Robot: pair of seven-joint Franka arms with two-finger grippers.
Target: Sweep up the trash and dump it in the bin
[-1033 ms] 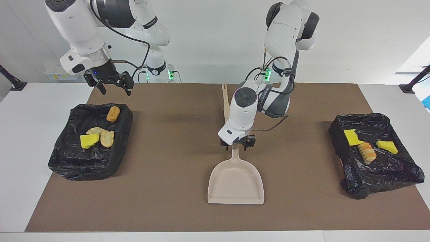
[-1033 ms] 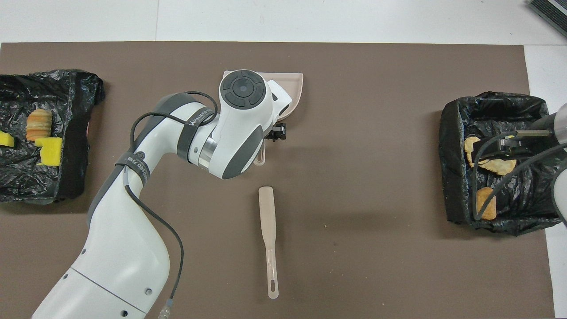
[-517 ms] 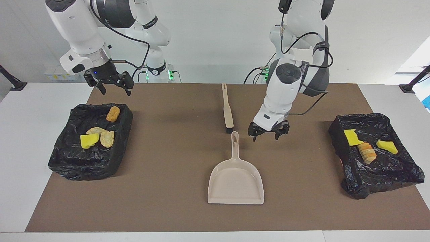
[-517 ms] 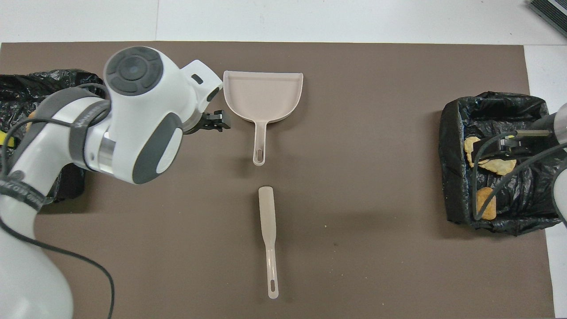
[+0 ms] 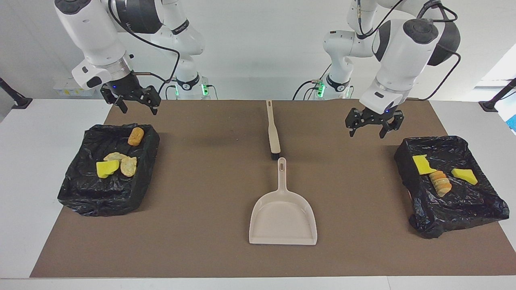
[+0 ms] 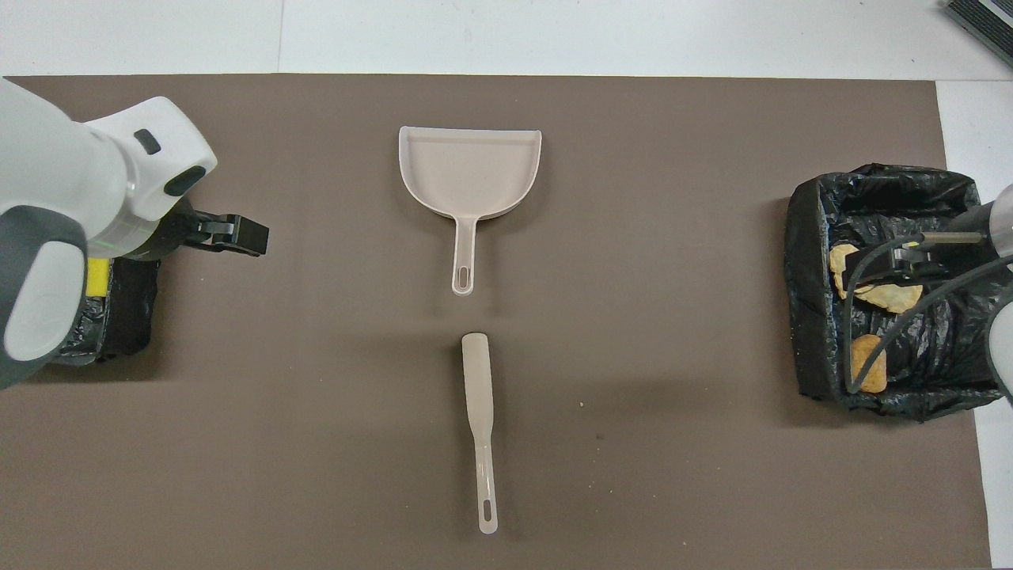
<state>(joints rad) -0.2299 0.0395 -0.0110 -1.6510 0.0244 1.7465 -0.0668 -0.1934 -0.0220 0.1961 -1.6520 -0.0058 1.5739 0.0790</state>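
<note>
The trash lies in two black-lined bins. In the bin (image 5: 96, 201) at the right arm's end are a brown chunk (image 5: 136, 136), two tan chunks (image 5: 128, 166) and a yellow sponge piece (image 5: 107, 168). The bin (image 5: 451, 219) at the left arm's end holds two yellow sponge pieces (image 5: 422, 164) and a bread-like chunk (image 5: 439, 182). My left gripper (image 5: 373, 129) hangs open and empty over the mat beside that bin. My right gripper (image 5: 138, 108) waits open and empty high up by the other bin, about midway along it.
A beige dustpan (image 5: 283, 217) lies flat mid-mat, its handle pointing toward the robots. A beige hand brush (image 5: 273, 129) lies in line with it, nearer to the robots. In the overhead view the left arm covers most of its bin (image 6: 127, 332).
The left gripper has left the dustpan's handle, risen and swung toward the bin at its own end of the table. Dustpan, brush and right arm have stayed put.
</note>
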